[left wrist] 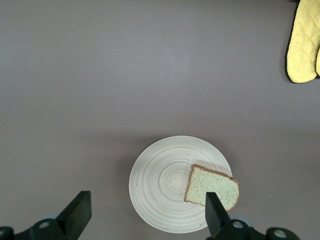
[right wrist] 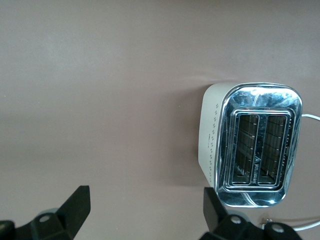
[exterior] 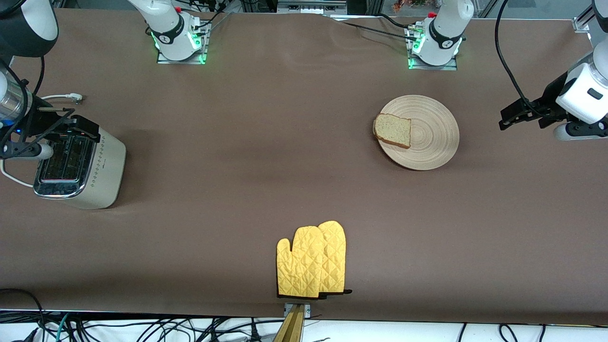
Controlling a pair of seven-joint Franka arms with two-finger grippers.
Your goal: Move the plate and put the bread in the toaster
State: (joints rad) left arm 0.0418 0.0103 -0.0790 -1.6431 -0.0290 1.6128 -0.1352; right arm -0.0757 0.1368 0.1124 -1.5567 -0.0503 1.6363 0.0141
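Observation:
The light wooden plate (exterior: pixel 427 137) lies toward the left arm's end of the table. The bread (exterior: pixel 393 130) lies flat on its rim on the side toward the right arm's end. Both show in the left wrist view, the plate (left wrist: pixel 162 192) and the bread (left wrist: pixel 212 187). My left gripper (exterior: pixel 510 116) is open and empty, up in the air beside the plate; in its own view (left wrist: pixel 147 215) the fingers straddle the plate from above. The cream toaster (exterior: pixel 78 164) stands at the right arm's end, slots up and empty (right wrist: pixel 255 150). My right gripper (exterior: pixel 52 137) is open and empty, above the toaster (right wrist: pixel 145 210).
A pair of yellow quilted oven mitts (exterior: pixel 311 261) lies near the table's front edge, midway along it; it also shows in the left wrist view (left wrist: pixel 302 42). The toaster's white cord (exterior: pixel 61 97) runs beside it. A brown cloth covers the table.

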